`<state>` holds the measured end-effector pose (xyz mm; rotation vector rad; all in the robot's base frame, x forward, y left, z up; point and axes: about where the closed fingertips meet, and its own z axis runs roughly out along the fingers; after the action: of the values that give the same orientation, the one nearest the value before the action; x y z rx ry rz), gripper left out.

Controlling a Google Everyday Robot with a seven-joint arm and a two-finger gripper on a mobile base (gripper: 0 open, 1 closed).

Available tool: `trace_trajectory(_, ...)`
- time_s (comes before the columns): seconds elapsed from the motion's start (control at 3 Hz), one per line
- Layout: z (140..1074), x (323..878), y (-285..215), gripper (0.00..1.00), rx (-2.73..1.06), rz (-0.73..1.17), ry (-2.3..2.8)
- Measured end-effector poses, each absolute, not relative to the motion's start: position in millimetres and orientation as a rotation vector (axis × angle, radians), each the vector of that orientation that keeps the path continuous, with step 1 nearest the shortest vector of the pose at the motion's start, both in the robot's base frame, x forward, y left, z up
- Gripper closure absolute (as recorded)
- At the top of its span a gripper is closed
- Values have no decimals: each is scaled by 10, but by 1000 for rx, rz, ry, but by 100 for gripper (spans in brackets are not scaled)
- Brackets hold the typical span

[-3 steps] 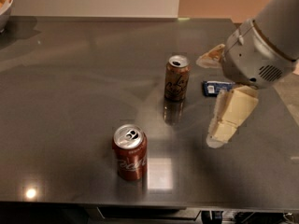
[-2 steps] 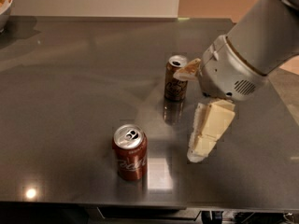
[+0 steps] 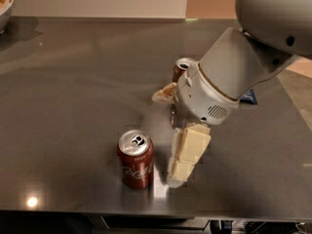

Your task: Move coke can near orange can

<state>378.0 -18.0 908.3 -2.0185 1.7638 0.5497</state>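
Note:
The coke can [image 3: 135,160], red with white script and a silver top, stands upright near the table's front edge. The orange can [image 3: 182,67] stands behind it toward the middle; only its silver top and a strip of its side show past my arm. My gripper [image 3: 167,138] hangs just right of the coke can, between the two cans. It is open and empty. One cream finger [image 3: 187,155] points down to the right of the coke can. The other fingertip [image 3: 163,94] sits by the orange can's left side.
The dark grey table [image 3: 73,106] has its front edge just below the coke can. A bowl [image 3: 5,4] sits at the far left corner. A small blue packet [image 3: 249,96] lies at the right, mostly hidden behind my arm.
My arm and gripper have moved left and forward, from right of the orange can to beside the coke can, now covering most of the orange can. Both cans stay put.

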Motion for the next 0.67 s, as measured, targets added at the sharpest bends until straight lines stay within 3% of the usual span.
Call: trace_trajectory(0.67,8935,3618,99,0,-2037,633,1718)
